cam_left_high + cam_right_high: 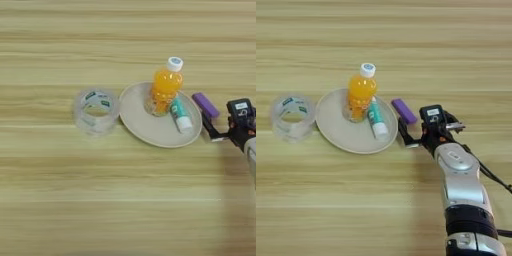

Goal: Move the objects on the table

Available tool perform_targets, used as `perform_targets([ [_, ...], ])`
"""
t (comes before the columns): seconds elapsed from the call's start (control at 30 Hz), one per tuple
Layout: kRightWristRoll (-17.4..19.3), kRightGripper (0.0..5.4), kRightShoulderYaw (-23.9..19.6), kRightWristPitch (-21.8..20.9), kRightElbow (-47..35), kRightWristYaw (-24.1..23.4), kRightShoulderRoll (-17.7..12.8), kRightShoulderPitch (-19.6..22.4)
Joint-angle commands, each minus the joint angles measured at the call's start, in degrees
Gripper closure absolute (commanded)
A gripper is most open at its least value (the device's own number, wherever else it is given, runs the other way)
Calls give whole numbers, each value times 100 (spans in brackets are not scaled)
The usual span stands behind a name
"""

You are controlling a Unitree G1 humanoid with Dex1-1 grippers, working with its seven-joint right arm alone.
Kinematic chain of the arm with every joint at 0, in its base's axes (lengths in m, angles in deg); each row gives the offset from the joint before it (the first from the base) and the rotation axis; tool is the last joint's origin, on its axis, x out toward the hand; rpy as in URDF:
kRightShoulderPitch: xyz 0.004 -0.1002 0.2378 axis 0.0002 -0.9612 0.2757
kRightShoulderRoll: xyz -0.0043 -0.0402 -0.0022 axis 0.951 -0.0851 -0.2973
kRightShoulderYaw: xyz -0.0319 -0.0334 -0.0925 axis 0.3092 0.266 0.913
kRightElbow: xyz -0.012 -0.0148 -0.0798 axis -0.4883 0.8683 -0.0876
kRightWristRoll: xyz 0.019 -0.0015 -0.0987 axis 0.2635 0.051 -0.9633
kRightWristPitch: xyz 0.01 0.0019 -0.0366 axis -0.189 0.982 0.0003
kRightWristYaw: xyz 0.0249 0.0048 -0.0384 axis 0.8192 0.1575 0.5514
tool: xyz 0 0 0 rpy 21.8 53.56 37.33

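Note:
The small bottle of orange drink (361, 94) with a white cap stands upright on a beige plate (335, 121). A teal-and-white tube (376, 119) lies on the same plate, just right of the bottle. Off the plate's right rim, the purple stick (404, 110) lies on the light-brown table (384, 200). My right gripper (415, 128) comes in from the lower right and sits at the stick's near end. It is open, with one black finger (405, 136) stretched out below the stick, close to the plate's rim. In the left eye view the gripper (220, 123) is at the right edge.
A roll of clear tape (292, 118) stands on the table left of the plate. My silver forearm (461, 175) runs down to the bottom edge, with a black cable (495, 179) trailing to its right.

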Motion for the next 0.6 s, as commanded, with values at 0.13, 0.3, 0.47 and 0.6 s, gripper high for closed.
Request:
perform_targets([
  [0.13,61,5,-95,-179,85,-54,-228,446],
  [0.3,64,5,-63,-279,400,-42,-200,575],
  [0.47,171,5,-115,-502,882,14,-193,777],
  [0.6,260,5,-124,-677,1242,73,-178,956],
])
